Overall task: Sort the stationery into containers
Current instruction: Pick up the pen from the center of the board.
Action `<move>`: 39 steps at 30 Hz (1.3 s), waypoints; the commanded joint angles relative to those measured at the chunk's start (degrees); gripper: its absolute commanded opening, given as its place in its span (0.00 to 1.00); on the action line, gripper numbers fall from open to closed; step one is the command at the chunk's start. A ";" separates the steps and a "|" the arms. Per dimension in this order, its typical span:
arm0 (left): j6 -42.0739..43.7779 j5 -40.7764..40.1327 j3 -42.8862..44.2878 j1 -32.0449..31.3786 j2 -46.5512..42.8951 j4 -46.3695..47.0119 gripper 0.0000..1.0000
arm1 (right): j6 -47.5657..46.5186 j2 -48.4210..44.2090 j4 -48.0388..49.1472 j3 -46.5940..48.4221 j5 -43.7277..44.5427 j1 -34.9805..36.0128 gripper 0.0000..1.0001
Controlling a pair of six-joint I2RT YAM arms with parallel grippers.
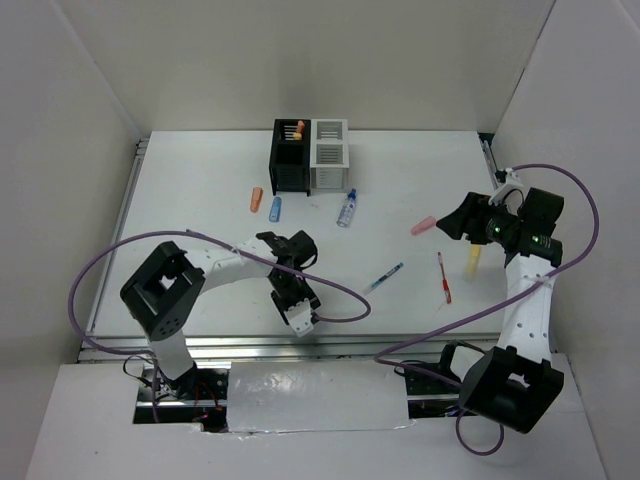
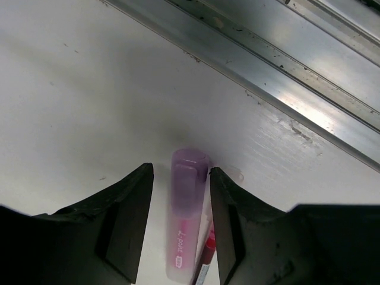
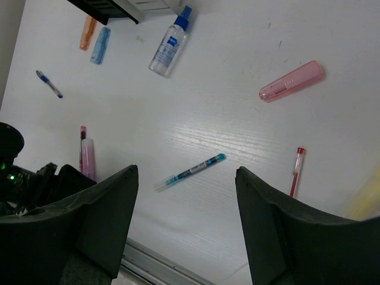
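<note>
The black container (image 1: 290, 160) and the white container (image 1: 330, 155) stand joined at the back; orange-tipped items stick out of the black one. My left gripper (image 1: 300, 314) is low at the front edge, its jaws open on either side of a purple-capped pink marker (image 2: 189, 214) lying on the table, with a red pen (image 2: 205, 261) beside the marker. My right gripper (image 1: 452, 225) is open and empty, held above the table. Below it lie a blue pen (image 3: 193, 171), a red pen (image 3: 295, 172) and a pink marker (image 3: 291, 81).
An orange marker (image 1: 256, 199), a blue marker (image 1: 275, 208) and a clear blue-capped bottle (image 1: 347, 208) lie before the containers. A yellow marker (image 1: 473, 261) lies under the right arm. A small blue pen (image 3: 48, 84) lies at the left. A metal rail (image 2: 285, 77) edges the table front.
</note>
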 commanded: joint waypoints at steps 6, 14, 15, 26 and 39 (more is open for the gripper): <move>-0.18 0.98 4.07 -0.16 3.99 3.20 0.53 | -1.08 0.22 0.86 -0.75 -0.98 -0.41 0.73; -1.76 0.46 7.06 0.45 7.59 2.93 0.49 | -1.17 0.75 0.77 -0.31 -1.16 -0.50 0.73; -2.03 0.54 7.67 0.54 8.20 2.50 0.47 | -1.26 0.75 0.77 -0.31 -1.16 -0.50 0.73; -3.52 0.46 12.78 1.51 11.81 0.56 0.24 | -0.73 1.54 1.03 0.04 -1.68 -0.50 0.73; -25.99 18.90 22.26 4.39 0.23 8.81 0.00 | 1.38 2.42 1.12 2.50 -2.21 -0.50 0.73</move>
